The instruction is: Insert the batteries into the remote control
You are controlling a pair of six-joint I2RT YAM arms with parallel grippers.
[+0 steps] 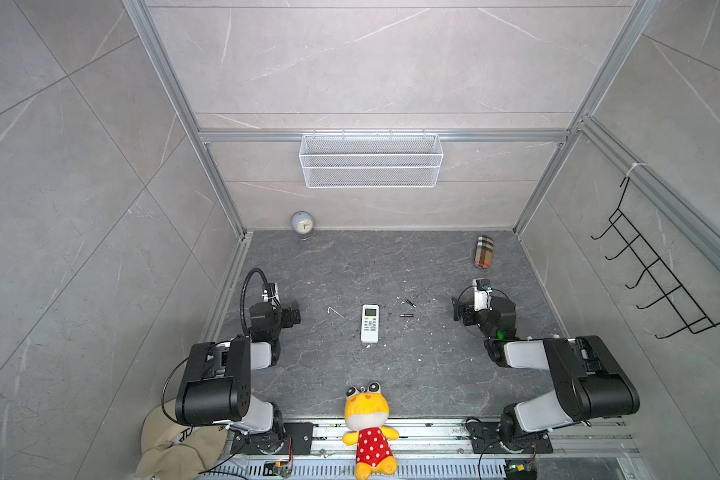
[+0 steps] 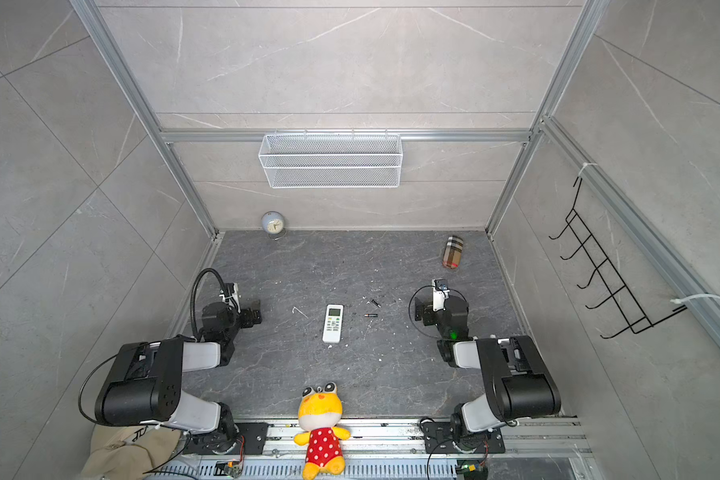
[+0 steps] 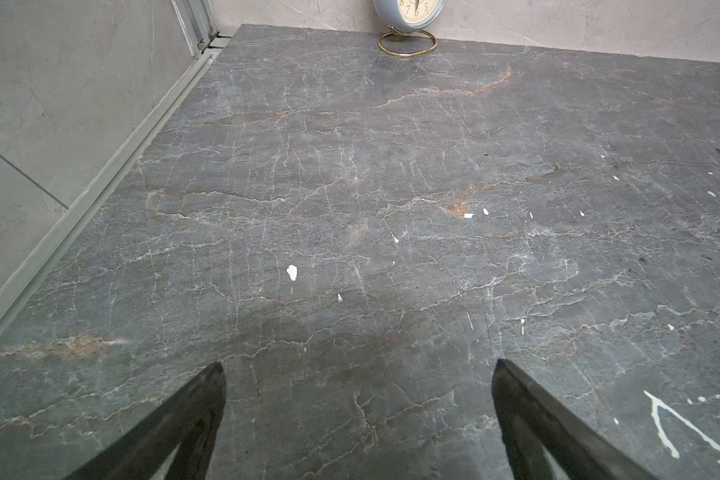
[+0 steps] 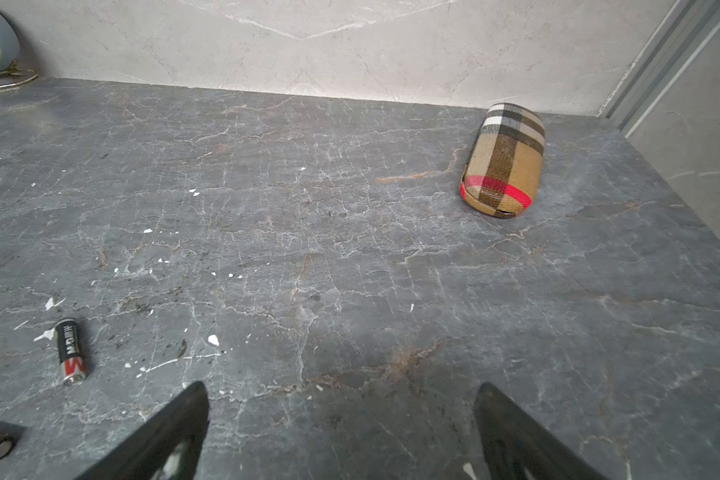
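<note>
1. Nothing's in hand yet. My left pincer (image 3: 358, 363) is spread wide and empty over bare desk (image 1: 350, 270), and my right pincer (image 4: 341, 385) is the same, wide and holding nothing.
2. The remote (image 1: 370, 323) lies flat mid-desk between my two arms. Its screen and buttons face up, so the battery side faces the desk. I can't tell from here whether the back cover is on.
3. Both batteries sit loose on the desk beside the remote, on my right arm's side, not touching it or each other. There's the far battery (image 1: 410, 303) and the near battery (image 1: 406, 316).
4. So I reckon I'm at the very first step, going for the remote.
5. The next move, I think, is flipping the remote onto its face. It lies flat, so that needs a low pinch across its slim sides. After that the right pincer is best placed for the batteries. They're tiny and round, so they'll probably roll if I nudge them.
</note>
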